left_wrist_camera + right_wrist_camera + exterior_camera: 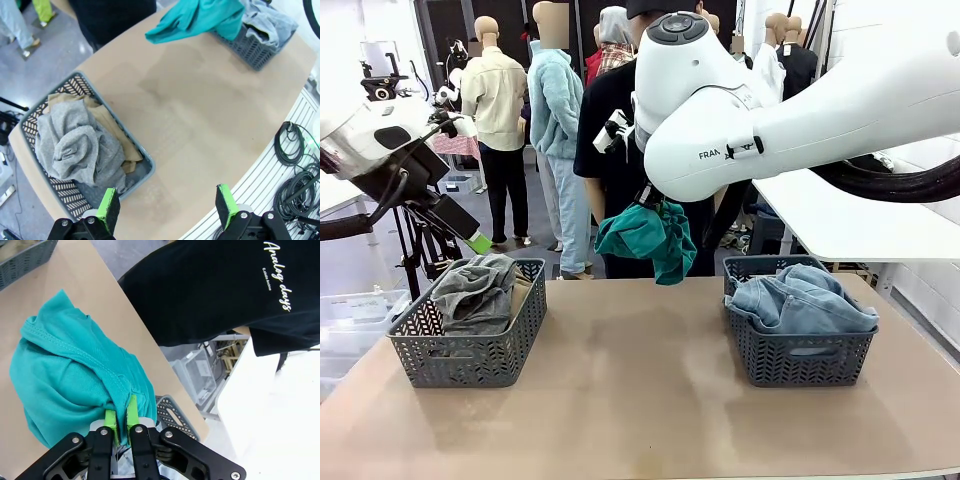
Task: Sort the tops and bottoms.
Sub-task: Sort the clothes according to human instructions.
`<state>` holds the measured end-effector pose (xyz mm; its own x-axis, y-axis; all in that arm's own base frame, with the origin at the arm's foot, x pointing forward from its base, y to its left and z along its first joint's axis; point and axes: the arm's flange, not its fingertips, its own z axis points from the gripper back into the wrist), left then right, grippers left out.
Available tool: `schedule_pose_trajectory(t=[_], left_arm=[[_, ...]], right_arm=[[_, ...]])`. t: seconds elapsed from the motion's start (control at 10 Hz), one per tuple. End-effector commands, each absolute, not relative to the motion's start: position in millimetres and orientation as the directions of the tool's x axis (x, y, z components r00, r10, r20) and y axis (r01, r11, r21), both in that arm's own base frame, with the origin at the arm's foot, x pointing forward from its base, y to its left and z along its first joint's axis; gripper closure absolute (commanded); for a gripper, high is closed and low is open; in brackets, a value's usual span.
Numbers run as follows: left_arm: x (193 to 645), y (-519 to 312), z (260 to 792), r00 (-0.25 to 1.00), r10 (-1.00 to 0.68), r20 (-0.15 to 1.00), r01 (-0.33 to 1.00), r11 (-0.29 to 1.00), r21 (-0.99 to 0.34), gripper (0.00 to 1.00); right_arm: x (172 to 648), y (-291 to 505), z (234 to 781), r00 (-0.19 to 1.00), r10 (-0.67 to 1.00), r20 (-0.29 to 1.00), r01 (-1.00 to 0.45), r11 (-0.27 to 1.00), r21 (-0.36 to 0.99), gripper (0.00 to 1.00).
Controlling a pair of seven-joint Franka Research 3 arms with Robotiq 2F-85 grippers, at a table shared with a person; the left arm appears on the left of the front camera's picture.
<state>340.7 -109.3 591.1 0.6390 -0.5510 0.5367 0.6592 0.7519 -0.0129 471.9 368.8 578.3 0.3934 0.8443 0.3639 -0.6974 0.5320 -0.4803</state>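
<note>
1. Teal top (650, 232) hangs bunched above the counter (630, 390), pinched tight in my right gripper (120, 421).
2. My left gripper (167, 205) hovers near the left basket, jaws spread wide, holding nothing.
3. Grey top (478, 290) and tan top (107, 120) fill the left basket (470, 355) on the counter.
4. Denim jeans (800, 298) sit in the right basket (798, 355).

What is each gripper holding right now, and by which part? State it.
The right gripper is shut on the teal green cloth top, pinching a gathered fold beside a stitched hem, so it hangs above the table. The left gripper is open, holding nothing.
</note>
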Motion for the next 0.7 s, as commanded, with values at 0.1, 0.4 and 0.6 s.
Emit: schedule_pose_trajectory(t=[0.1, 0.4, 0.6], left_arm=[[341.6, -107.4, 590.9, 0.636, -0.550, 0.540, 0.667, 0.744, -0.028, 0.00], [341.6, -107.4, 590.9, 0.636, -0.550, 0.540, 0.667, 0.744, -0.028, 0.00], [341.6, -107.4, 590.9, 0.636, -0.550, 0.540, 0.667, 0.744, -0.028, 0.00]], right_arm=[[471.5, 367.9, 580.7, 0.399, 0.843, 0.360, -0.697, 0.534, -0.478, 1.00], [471.5, 367.9, 580.7, 0.399, 0.843, 0.360, -0.697, 0.534, -0.478, 1.00], [471.5, 367.9, 580.7, 0.399, 0.843, 0.360, -0.697, 0.534, -0.478, 1.00]])
